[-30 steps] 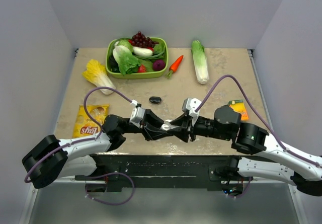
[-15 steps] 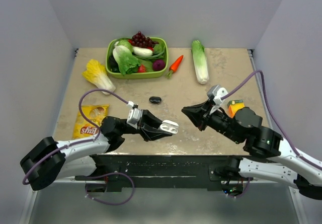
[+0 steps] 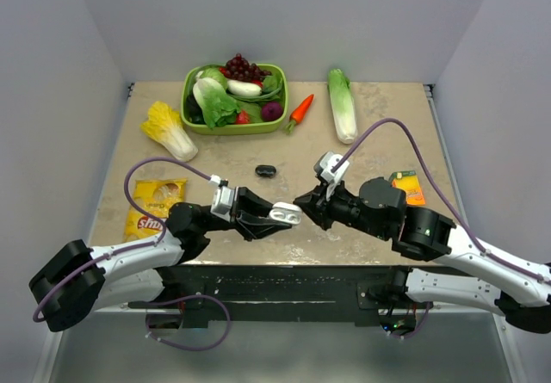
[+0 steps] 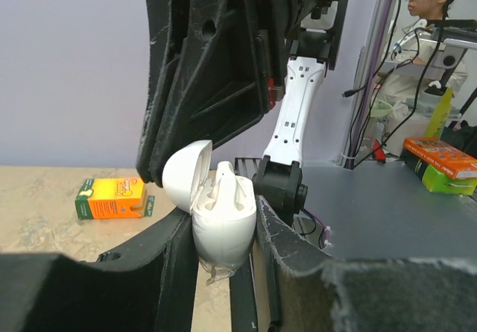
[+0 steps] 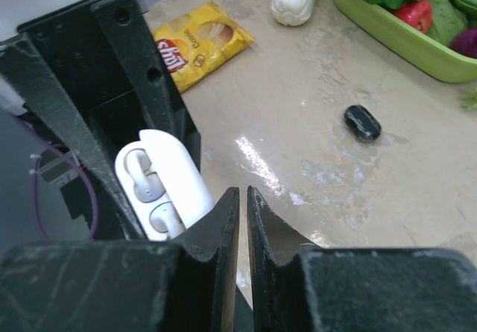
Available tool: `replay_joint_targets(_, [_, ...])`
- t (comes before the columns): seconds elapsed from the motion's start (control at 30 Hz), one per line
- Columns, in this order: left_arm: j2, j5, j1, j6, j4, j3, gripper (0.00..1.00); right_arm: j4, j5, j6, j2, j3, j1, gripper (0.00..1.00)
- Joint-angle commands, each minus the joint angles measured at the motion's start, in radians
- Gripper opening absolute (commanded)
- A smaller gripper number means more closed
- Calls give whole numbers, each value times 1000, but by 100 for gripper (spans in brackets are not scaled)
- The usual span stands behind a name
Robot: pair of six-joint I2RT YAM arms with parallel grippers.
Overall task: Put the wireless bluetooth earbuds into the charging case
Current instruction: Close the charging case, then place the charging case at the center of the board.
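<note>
Two pincers meet above the near middle of the tabletop [image 3: 379, 138]. The left pincer [image 3: 280, 219] is open only to the width of the charging case [image 3: 287, 214], which it clamps by the lower body, one finger on each flank. The case is held clear of the tabletop with its lid swung open. The right pincer [image 3: 303, 204] has its fingers drawn together to a hairline slit, with nothing visible between them. Its tips stand just beside the open case, and no view settles whether they touch it. The overhead view alone gives the general layout: both arms reach inward from the near edge, the case hangs between them, and a small black object [image 3: 265, 170] lies on the tabletop just beyond. Farther back are a green tray [image 3: 234, 131] of vegetables, a carrot [image 3: 300, 111] and a long pale cabbage [image 3: 342, 104]. A yellow crisp packet [image 3: 155, 204] lies to the left and an orange box [image 3: 407, 185] to the right. The right wrist view alone looks into the case, where the wireless bluetooth earbuds [image 5: 141, 170] both sit in their wells, one above the other. The left wrist view shows the case side-on instead, upright between its two dark fingers with the lid tilted back to the left. From this angle only one white bud top shows above the rim. The dark bulk of the right arm fills the frame above it, and the orange box rests on the tabletop behind.
</note>
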Motion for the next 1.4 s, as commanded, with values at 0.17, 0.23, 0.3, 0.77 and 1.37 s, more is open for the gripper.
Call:
replay_joint_targets(0.17, [-12, -39, -5, 45, 38, 4, 0, 29, -159, -42, 7, 33, 2, 13])
replay_joint_targets(0.23, [-12, -44, -5, 47, 28, 7, 0, 44, -126, -31, -5, 21, 2, 14])
replay_joint_targets(0.3, [-11, -61, -5, 47, 13, 7, 0, 41, 22, 13, -29, 7, 2, 20])
replay_joint_targets(0.77, [497, -506, 36, -277, -262, 165, 0, 100, 611, 246, -165, -255, 0, 52])
replay_joint_targets(1.37, [890, -529, 150, -261, -423, 391, 44, 103, 569, 246, -117, -274, 0, 55])
